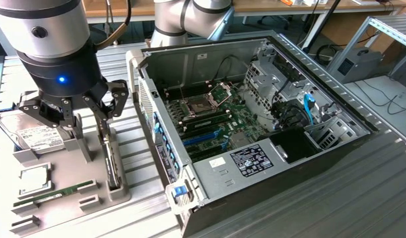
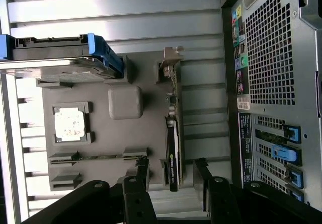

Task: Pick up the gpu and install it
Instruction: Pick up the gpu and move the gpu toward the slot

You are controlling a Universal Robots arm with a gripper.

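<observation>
You are working the pick-up step: your claw [image 1: 84, 121] is hanging over the grey tray [image 1: 90, 168] on the worktop [image 1: 142, 153], jaws standing wide and holding nothing. The gpu [image 1: 110, 158] is standing on edge in its slot on the tray's side nearest the open computer case [image 1: 256, 124], not yet lifted. In the wrist view the fingers [image 2: 143, 168] are lining up one either side of the card, apart from it. To my eye, the next move is calling for a straight descent with the thin card centred, then a firm close on its two faces.
</observation>
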